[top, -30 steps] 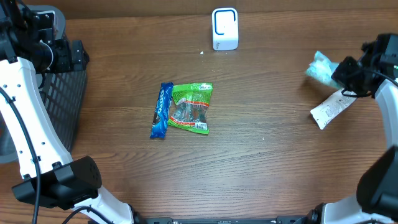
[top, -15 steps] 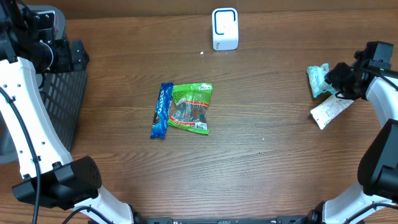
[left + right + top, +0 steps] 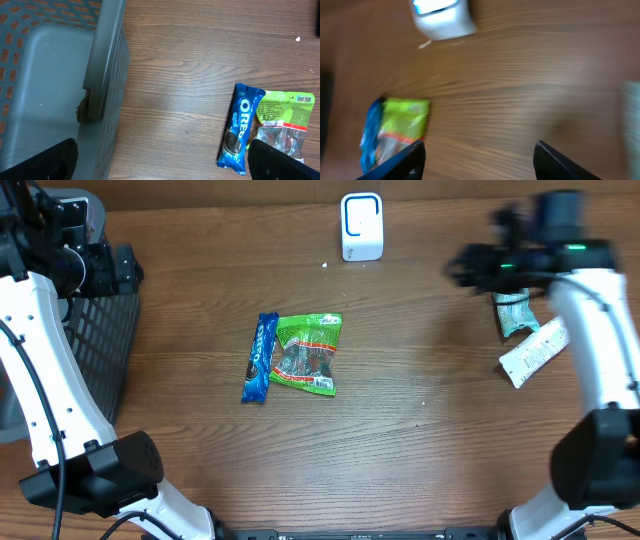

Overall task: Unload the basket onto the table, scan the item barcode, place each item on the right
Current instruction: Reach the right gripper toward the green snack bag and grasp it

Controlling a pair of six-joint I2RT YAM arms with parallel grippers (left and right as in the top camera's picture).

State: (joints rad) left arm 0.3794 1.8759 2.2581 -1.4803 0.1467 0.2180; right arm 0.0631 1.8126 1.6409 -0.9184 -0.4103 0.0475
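Overhead: teal packet [image 3: 515, 313] beside open right hand [image 3: 466, 268], apart

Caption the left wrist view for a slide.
Open left gripper over wooden table: gray basket at left, Oreo pack beside green snack bag at right.

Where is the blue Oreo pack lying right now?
In the overhead view, the Oreo pack lies near the middle of the table, beside the green snack bag on its left, right of the basket.
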